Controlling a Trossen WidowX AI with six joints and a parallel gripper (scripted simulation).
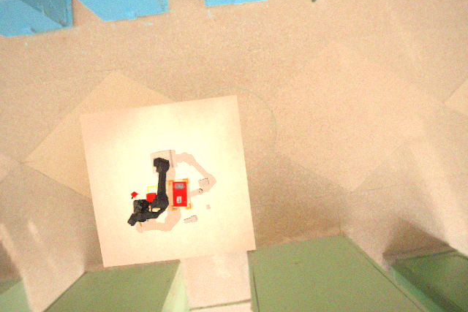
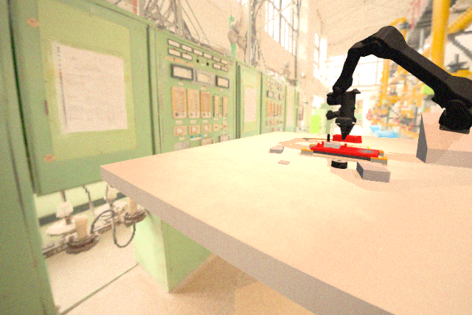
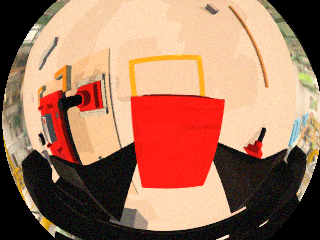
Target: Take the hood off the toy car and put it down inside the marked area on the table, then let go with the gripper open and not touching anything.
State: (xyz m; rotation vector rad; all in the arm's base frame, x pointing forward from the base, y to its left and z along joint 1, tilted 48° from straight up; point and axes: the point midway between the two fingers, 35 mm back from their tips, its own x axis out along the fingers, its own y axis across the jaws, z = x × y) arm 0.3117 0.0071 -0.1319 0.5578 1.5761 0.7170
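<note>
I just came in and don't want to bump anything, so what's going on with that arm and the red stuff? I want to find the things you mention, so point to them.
The arm's gripper (image 2: 344, 136) (image 3: 176, 146) is shut on the car's red hood (image 1: 151, 196) (image 2: 352, 139) (image 3: 177, 142). The hood is off the car (image 1: 180, 193) (image 2: 343, 150) (image 3: 59, 125), which sits beside it on the table (image 1: 211, 131) (image 2: 243, 181). In the wrist view, part of the yellow outline (image 1: 151, 186) (image 3: 167, 58) shows past the hood's edge, so it looks close to being set down there. It hasn't been let go.
</note>
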